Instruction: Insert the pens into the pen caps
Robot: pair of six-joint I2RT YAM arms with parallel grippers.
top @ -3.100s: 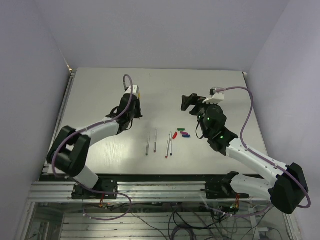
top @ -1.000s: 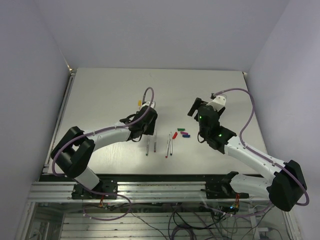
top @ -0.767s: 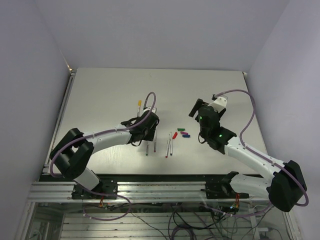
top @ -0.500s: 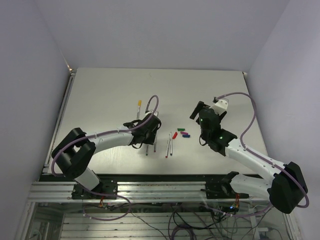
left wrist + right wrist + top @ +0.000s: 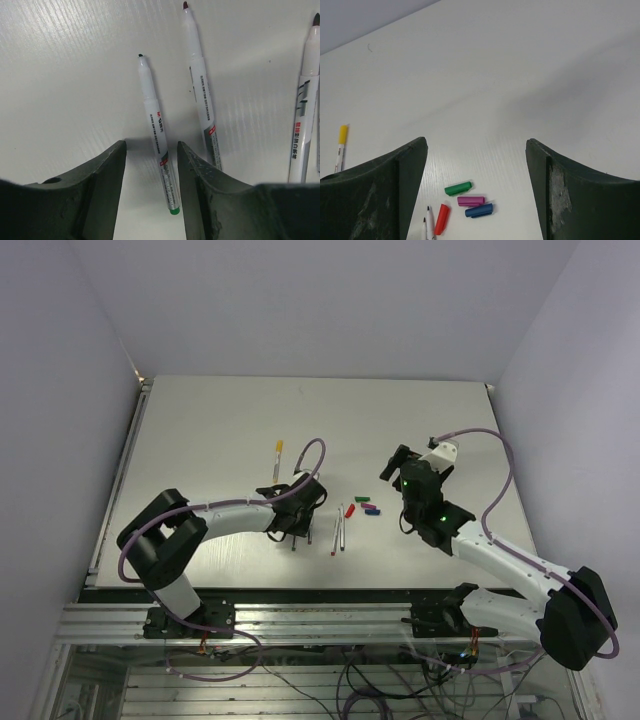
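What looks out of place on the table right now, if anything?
Nothing is spilled or broken. Only the yellow-capped pen lies alone, farther back on the table than the four bare pens; it looks finished and set aside. The four loose caps sit close together.

Pale table (image 5: 200,420) with pens (image 5: 157,131) and caps (image 5: 470,201)
Four bare pens are lined up, four loose caps clustered beside them, a yellow-capped pen (image 5: 342,142) set apart.
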